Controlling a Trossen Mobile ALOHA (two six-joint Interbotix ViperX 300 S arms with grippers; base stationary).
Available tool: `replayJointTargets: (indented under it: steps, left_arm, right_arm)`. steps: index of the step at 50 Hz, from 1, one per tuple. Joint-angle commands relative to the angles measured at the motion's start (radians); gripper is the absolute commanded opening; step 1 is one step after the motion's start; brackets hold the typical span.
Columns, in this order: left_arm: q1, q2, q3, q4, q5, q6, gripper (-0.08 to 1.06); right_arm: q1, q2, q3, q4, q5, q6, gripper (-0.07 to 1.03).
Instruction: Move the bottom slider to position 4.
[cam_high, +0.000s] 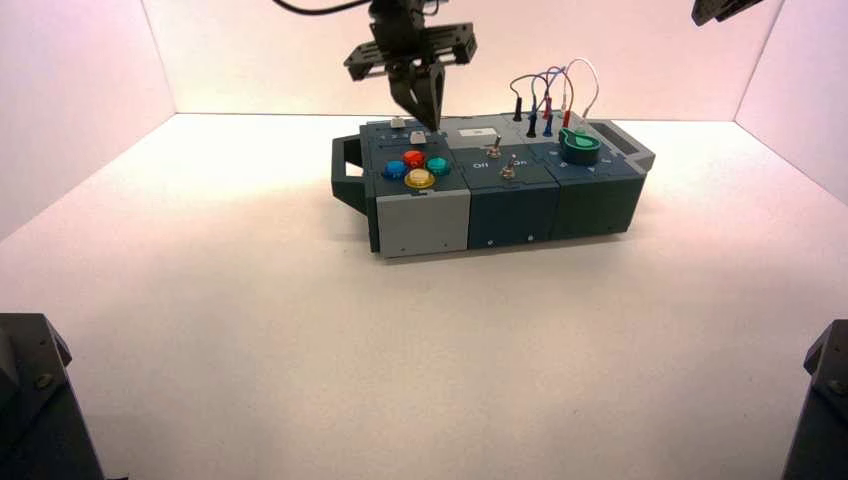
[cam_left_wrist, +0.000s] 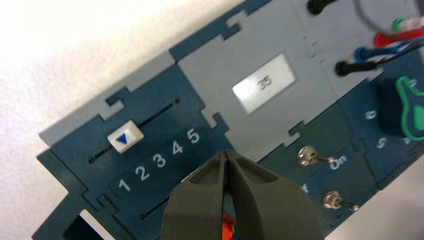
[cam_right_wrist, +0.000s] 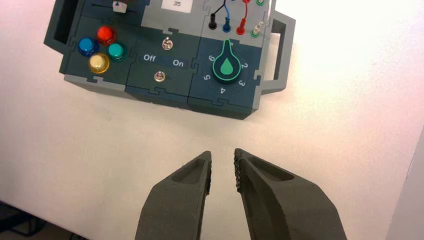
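Jaws of our left gripper are pressed together, the tips low over the box, behind the red round plastic button and a little to its right. Beside them, also just behind the red button, sits our bottom slider, a small white rectangular knob on a dark slotted track. The left gripper covers part of it in its own wrist view, so we cannot tell which number it lines up with, nor whether the tips touch it.

Farther behind the red button we see the row of white printed numerals, 1 to 5, with the numeral 4 among them, and beyond that the top slider, a white block with a blue triangle.

Round the red button we find a blue round button to the left, a green one to the right and a yellow one in front. To its right come two metal toggle switches, and farther right a black round knob with a green pointer. Our right gripper waits well to the right of the red button, jaws spread.
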Motion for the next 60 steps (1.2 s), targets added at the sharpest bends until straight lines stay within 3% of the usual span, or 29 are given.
replayJointTargets:
  steps: [1, 12, 42, 60]
  left_arm:
    - [0.006, -0.057, -0.034, 0.005, 0.0, 0.002, -0.03]
    - [0.026, -0.075, -0.012, 0.009, 0.009, 0.0, -0.03]
    - [0.054, -0.143, 0.129, 0.023, 0.005, 0.003, -0.03]
    - [0.054, -0.135, 0.132, 0.023, -0.005, 0.003, -0.03]
  right_arm:
    - [-0.005, -0.003, -0.008, -0.002, -0.005, 0.003, 0.27]
    - [-0.006, -0.009, -0.003, -0.002, -0.005, 0.003, 0.27]
    - [-0.006, -0.012, 0.003, -0.002, -0.008, 0.002, 0.27]
    - [-0.005, -0.014, 0.002, -0.002, -0.008, 0.002, 0.27]
